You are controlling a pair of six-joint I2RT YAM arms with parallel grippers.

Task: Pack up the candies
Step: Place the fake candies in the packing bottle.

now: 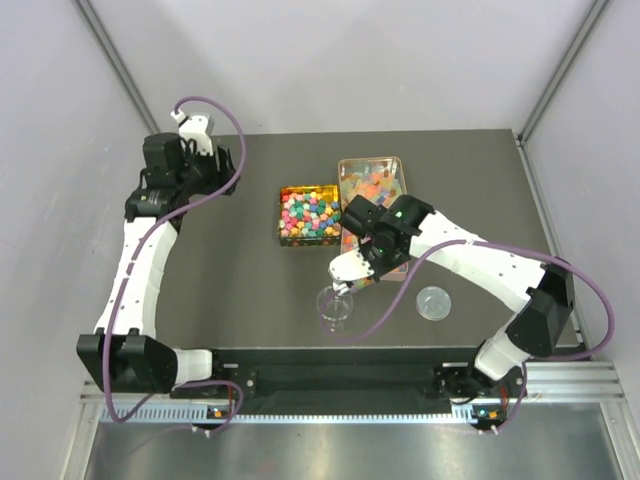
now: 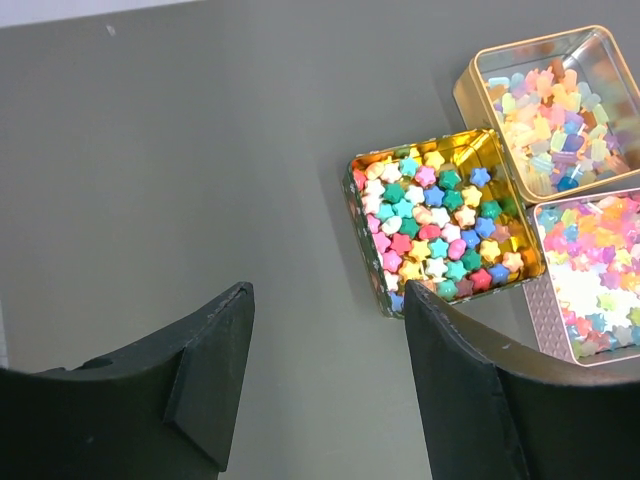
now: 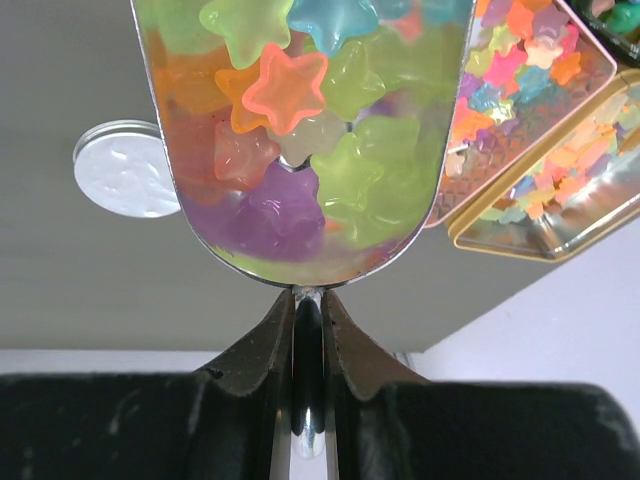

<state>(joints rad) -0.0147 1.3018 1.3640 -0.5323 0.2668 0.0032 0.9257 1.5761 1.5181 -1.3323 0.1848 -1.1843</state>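
Presently, I have the right gripper (image 3: 308,310) clamped tight on the thin handle of a metal scoop (image 3: 300,215), with the two fingers (image 3: 262,355) pressed against it from either side. The scoop is loaded with translucent star-shaped candies (image 3: 290,85) in green, orange, blue and purple.

From overhead, this gripper (image 1: 348,272) is at the table's (image 1: 250,290) near centre, directly by the far rim of a clear cup (image 1: 335,308). I cannot tell whether scoop and cup touch. A round clear lid (image 1: 433,302) lies flat to the right of the cup, apart from it.

The left gripper (image 2: 328,300) stands apart, with nothing between its fingers (image 2: 220,370). It is over bare table at the far left, well away from the cup.

The rest of the candies are in three open tins:
- A gold tin (image 2: 460,145) at the centre is filled with opaque stars in pink, green, blue, yellow and white.
- A pink embossed tin (image 2: 548,310) just to its right holds translucent pieces.
- A plain tin (image 2: 480,125) beyond the pink one also holds translucent pieces.

The right arm crosses above the pink tin in the overhead view and hides part of it.
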